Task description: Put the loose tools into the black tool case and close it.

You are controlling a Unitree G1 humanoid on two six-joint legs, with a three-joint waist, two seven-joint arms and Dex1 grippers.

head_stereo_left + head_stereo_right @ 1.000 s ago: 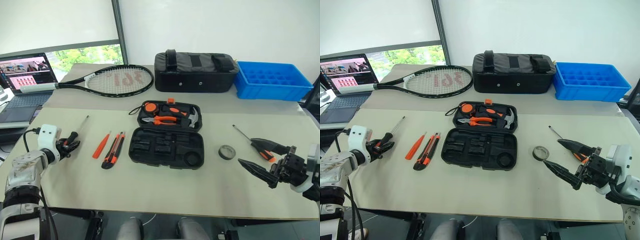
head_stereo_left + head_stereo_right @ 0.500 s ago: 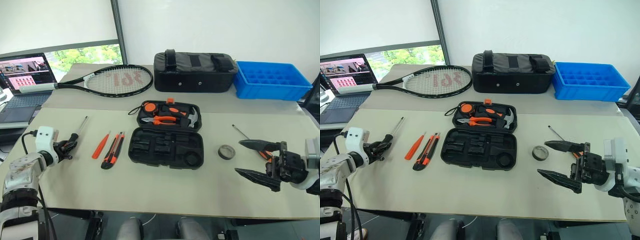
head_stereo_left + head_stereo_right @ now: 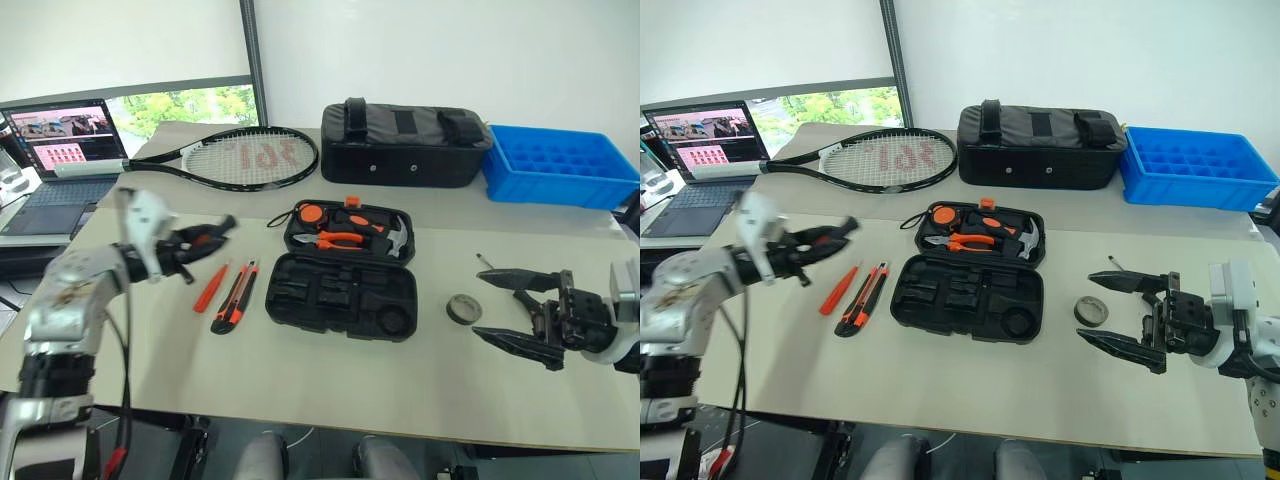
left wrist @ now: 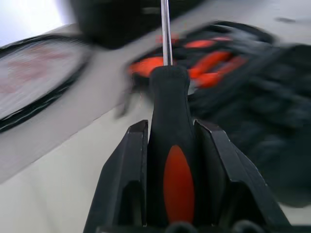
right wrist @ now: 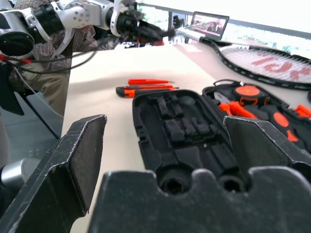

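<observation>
Racket, fabric bag, blue tray, laptop.

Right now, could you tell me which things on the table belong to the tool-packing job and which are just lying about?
Job:
black tool case, open
screwdriver in left hand
small orange screwdriver
utility knife
tape roll
second screwdriver

Lying about:
tennis racket
black bag
blue tray
laptop
</observation>
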